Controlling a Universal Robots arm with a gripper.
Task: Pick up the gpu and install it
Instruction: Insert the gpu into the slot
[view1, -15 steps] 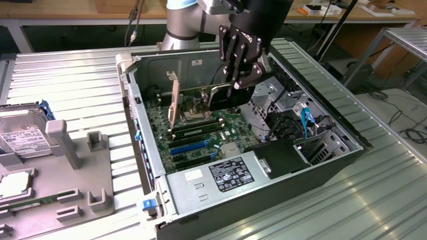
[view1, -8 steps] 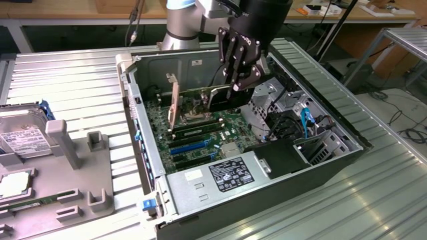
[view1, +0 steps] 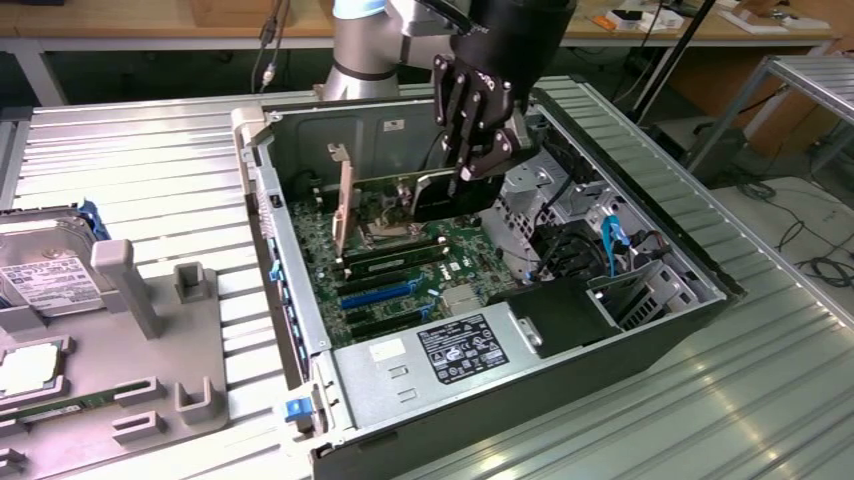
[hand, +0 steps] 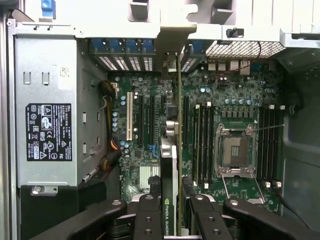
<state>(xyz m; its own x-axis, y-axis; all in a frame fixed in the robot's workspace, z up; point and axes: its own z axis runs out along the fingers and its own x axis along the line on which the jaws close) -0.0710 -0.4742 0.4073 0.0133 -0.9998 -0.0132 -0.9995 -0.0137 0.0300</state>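
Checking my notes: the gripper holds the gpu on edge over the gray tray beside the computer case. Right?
No. The gripper holds the gpu on edge over the motherboard inside the computer case, not over the gray tray; the exterior view shows it.

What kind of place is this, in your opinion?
Probably a robotics lab or workshop: a robot arm holds a gpu in an open PC case, which lies on a ribbed metal table, with cluttered workbenches behind.
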